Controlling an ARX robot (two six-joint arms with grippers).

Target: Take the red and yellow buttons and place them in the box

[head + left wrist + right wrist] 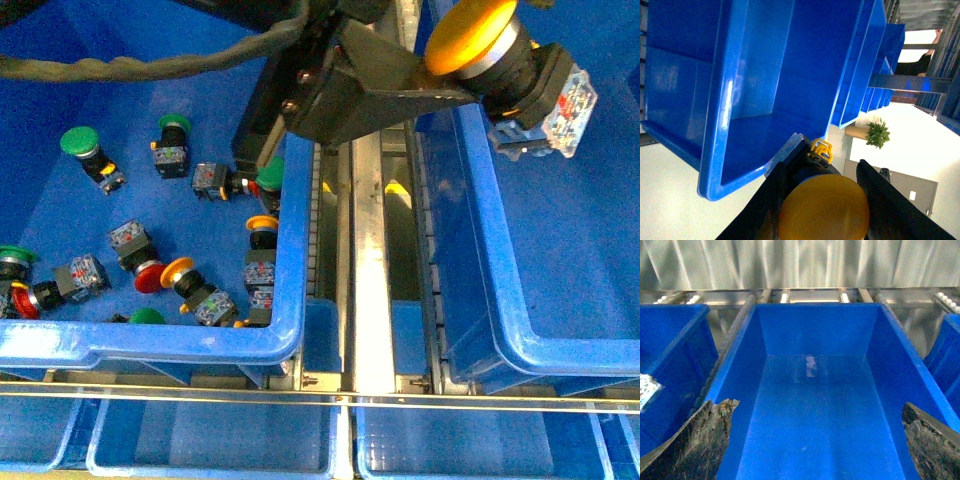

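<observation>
My left gripper [478, 70] is shut on a yellow button [468, 35], held high over the left rim of the box [490, 270], its dark block body [545, 95] pointing over the box. In the left wrist view the yellow cap [822, 210] fills the gap between the black fingers [890, 205], and my left gripper [822, 205] is beside a blue bin [715, 150]. My right gripper [815, 450] is open above the bare floor of the box [900, 355]. In the left bin [290, 250] lie a red button [148, 278] and yellow buttons [178, 268] [262, 224].
Green-capped buttons [78, 142] [172, 122] [270, 175] lie among the others in the left bin. A metal rail [368, 250] runs between the two bins. Smaller blue trays [210, 440] sit below the front edge. A cable [130, 65] crosses the upper left.
</observation>
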